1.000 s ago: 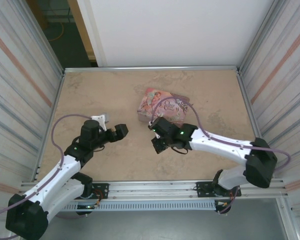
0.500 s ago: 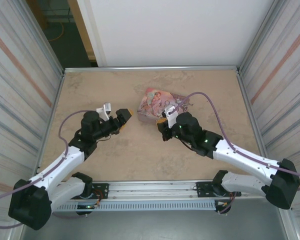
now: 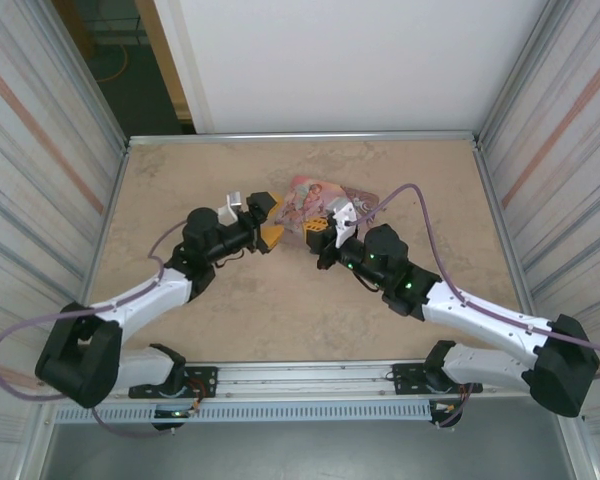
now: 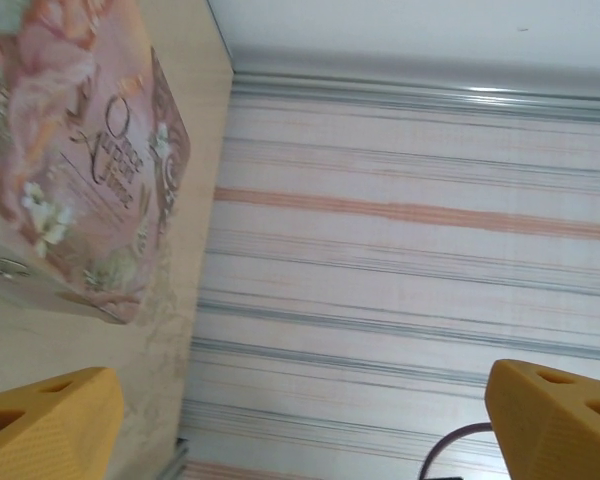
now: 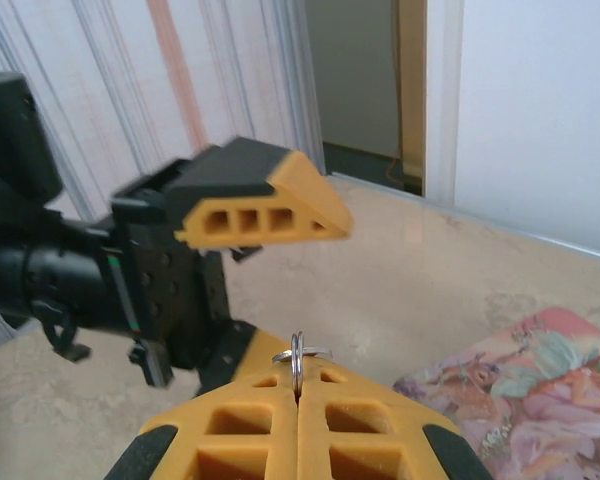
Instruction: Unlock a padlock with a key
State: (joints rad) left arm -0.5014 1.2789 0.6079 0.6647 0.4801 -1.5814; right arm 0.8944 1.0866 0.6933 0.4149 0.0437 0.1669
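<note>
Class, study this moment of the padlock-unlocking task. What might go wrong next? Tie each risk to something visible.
1. The right gripper pinches only part of a thin metal ring; it may slip or twist.
2. The open left gripper hangs close to the right gripper and beside the pink tin; moving in, the two may collide or nudge the tin.
</note>
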